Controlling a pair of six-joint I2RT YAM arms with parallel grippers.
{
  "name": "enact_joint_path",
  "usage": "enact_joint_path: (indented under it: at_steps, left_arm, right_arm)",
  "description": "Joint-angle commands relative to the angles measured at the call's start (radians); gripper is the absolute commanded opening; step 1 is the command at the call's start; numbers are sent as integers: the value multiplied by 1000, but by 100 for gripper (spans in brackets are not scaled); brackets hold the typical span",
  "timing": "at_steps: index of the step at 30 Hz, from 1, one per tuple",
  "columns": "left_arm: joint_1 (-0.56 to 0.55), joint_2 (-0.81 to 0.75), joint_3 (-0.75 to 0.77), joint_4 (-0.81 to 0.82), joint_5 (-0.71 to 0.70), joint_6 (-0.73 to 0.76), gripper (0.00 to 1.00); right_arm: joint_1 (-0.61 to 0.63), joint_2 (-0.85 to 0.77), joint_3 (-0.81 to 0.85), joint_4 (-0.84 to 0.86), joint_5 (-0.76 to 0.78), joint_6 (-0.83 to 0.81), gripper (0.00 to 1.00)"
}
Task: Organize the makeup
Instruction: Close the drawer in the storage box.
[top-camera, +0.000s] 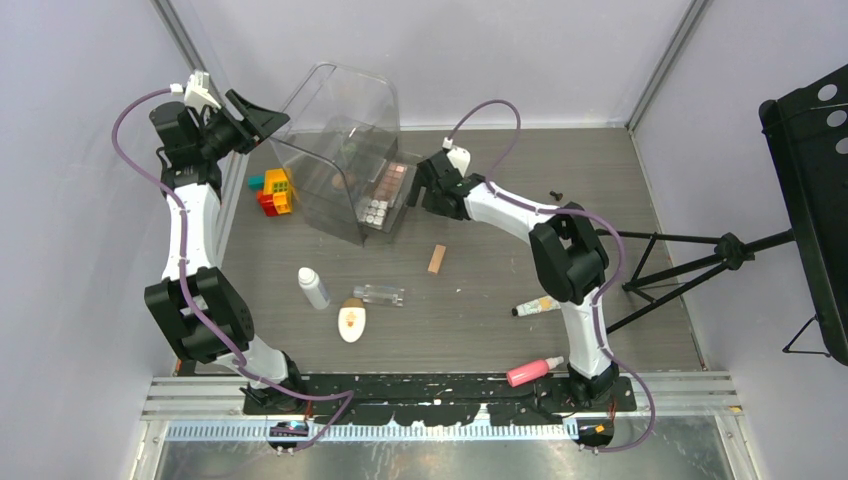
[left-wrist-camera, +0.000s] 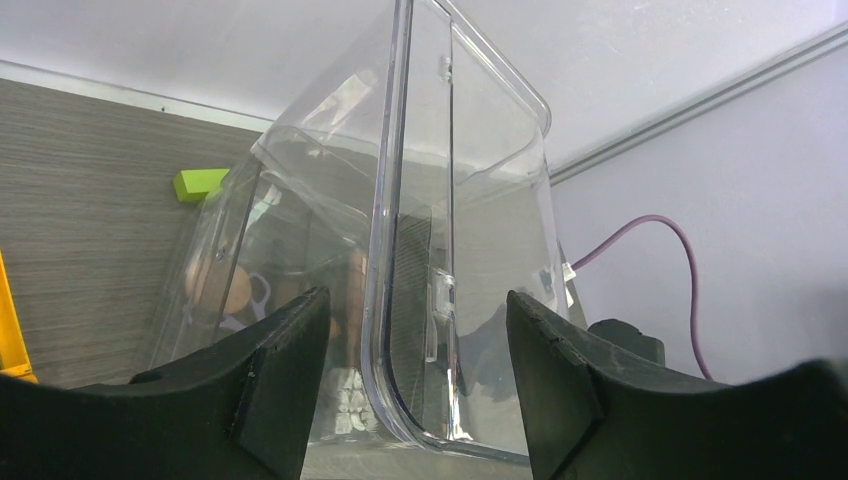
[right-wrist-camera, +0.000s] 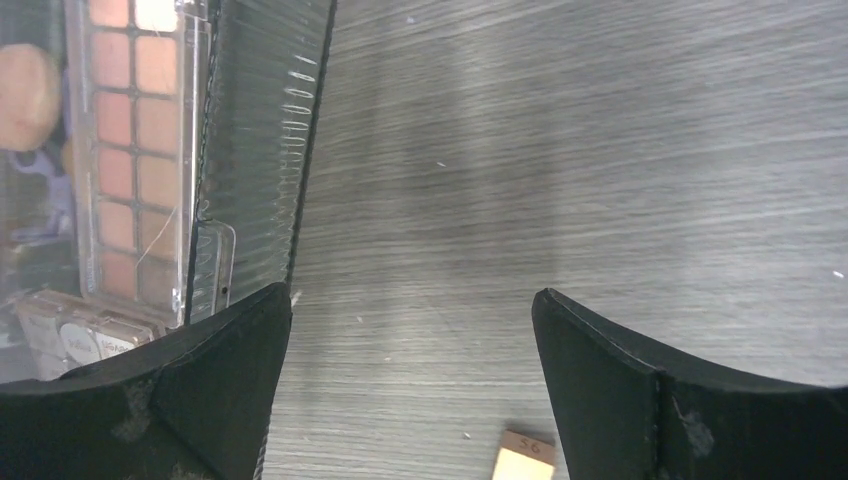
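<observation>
The square-pan palette of peach and brown shades (right-wrist-camera: 128, 150) already lies inside the large clear plastic case (top-camera: 345, 185), just to the left of the right claw (right-wrist-camera: 412, 385), with only the case's ribbed wall between them. That claw is spread wide and empty over bare grey table (right-wrist-camera: 600, 150), probably placed to reach the case's open side. A small tan rectangular piece (right-wrist-camera: 522, 460) lies on the arm's side of it, near but untouched. The rest of the makeup sits well back from both claws, toward the arm bases: a white bottle (top-camera: 313, 288), a clear bottle (top-camera: 380, 294), a white oval compact (top-camera: 352, 320), a cream tube (top-camera: 535, 305) and a pink bottle (top-camera: 535, 371), all loose on the table and not yet sorted. The left claw (left-wrist-camera: 410, 390) is also released, its fingers either side of the case's raised clear lid (left-wrist-camera: 400, 200) without clamping it, seemingly to steady or hold it up. Colourful toy bricks (top-camera: 275, 192) lie below that claw, beside the case.
</observation>
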Motion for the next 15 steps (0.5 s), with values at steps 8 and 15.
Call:
enact_joint_path:
  at_steps: [8,15]
  left_arm:
    - [-3,-11,2,44,35,-13,67]
    - [-4,-10,1,44,36,-18,67]
  right_arm:
    - [18,47,80,236,-113,24,94]
    - [22,99,95,313,-155,65,94]
